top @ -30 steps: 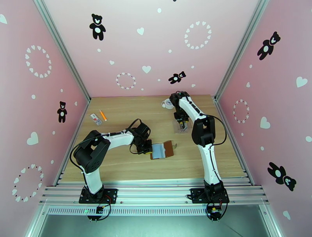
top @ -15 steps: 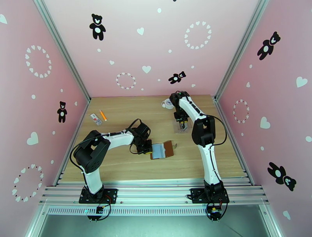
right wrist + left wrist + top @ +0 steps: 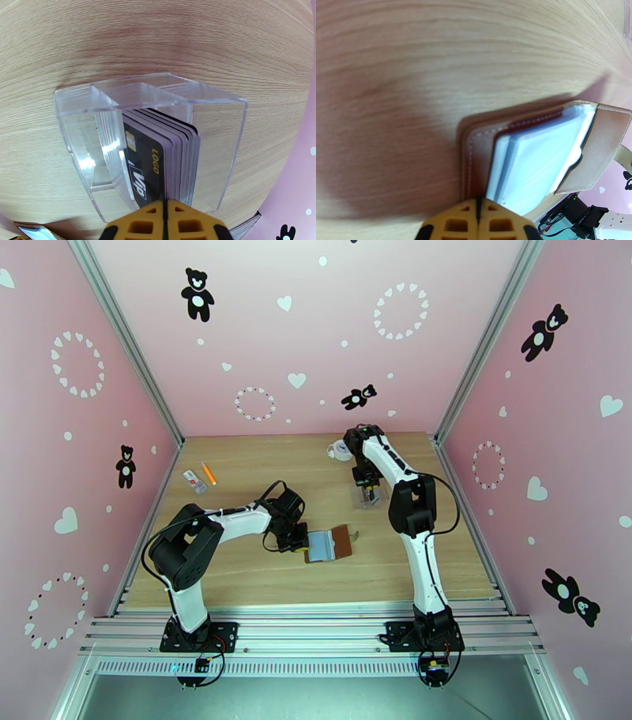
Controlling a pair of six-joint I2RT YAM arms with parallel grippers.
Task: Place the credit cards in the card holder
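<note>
The card holder (image 3: pixel 330 543) lies open at the centre of the table (image 3: pixel 237 571). Its leather covers are judged soft and its inner sleeves slippery. The left gripper (image 3: pixel 478 209), fingers pressed together, pinches its left edge.

Farther right stands a clear box (image 3: pixel 221 130) holding the credit cards (image 3: pixel 158 158) upright in a stack. They are judged light, stiff and slick, and best taken by the exposed top edge. The right gripper (image 3: pixel 164 209), fingers pressed together, appears to pinch a front card there.

right gripper (image 3: pixel 163 206) drawn closed, at the edge of the credit cards (image 3: pixel 150 158)
</note>
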